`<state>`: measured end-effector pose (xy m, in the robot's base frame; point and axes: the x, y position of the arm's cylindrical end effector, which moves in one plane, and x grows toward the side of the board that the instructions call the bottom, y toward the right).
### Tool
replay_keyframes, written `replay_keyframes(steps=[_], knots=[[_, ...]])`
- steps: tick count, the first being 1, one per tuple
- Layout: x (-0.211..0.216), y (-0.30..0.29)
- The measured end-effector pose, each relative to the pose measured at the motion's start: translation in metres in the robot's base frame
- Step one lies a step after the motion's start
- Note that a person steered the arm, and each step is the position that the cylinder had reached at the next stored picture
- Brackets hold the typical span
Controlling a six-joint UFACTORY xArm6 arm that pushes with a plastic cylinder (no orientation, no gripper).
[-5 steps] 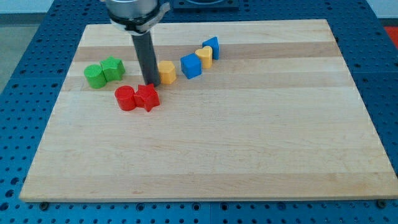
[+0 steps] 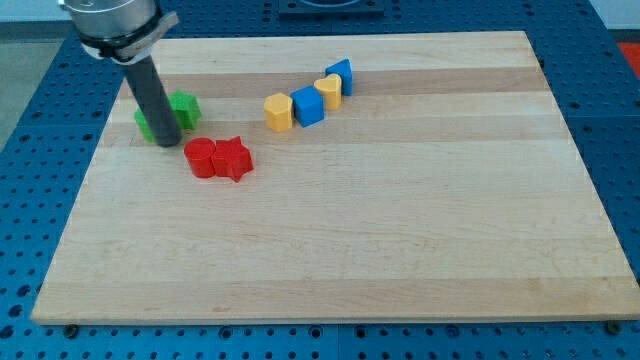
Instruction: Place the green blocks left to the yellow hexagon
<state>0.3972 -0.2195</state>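
Two green blocks sit together at the view's upper left: one (image 2: 186, 107) shows to the right of my rod, the other (image 2: 145, 122) is mostly hidden behind it. My tip (image 2: 168, 143) rests just below and between them, touching or nearly so. The yellow hexagon (image 2: 279, 112) lies to the right of the green blocks, with a gap between.
A red cylinder (image 2: 201, 157) and a red star (image 2: 232, 157) lie just right of and below my tip. A blue cube (image 2: 309, 105), a yellow heart (image 2: 329, 90) and another blue block (image 2: 341, 74) trail up and right from the hexagon. The wooden board (image 2: 400, 220) lies under all.
My rod has moved left, from beside the yellow hexagon and red star to in front of the green blocks. The yellow hexagon has shifted a little right, up against the blue cube.
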Motion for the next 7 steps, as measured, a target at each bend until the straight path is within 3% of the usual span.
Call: replay_keyframes(steps=[3,5,7], knots=[[-0.017,-0.055],[-0.061,-0.032],[-0.061,-0.012]])
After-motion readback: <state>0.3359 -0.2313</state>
